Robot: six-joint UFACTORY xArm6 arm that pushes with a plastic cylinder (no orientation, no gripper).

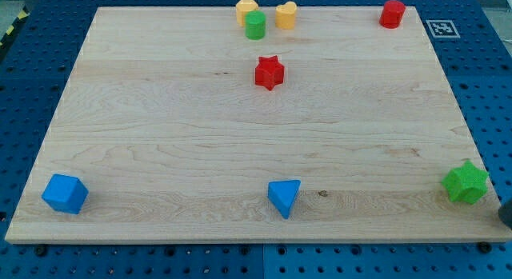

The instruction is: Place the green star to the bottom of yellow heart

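Green star (466, 183) sits just left of my tip (506, 213), far below the yellow heart (286, 15); no fingers here.

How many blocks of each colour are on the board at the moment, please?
Yellow: 2, a hexagon and a heart
Green: 2, a cylinder and a star
Red: 2, a star and a block
Blue: 2, a cube and a triangle
Total: 8

wooden board (160, 151) on blue pegboard (32, 87)
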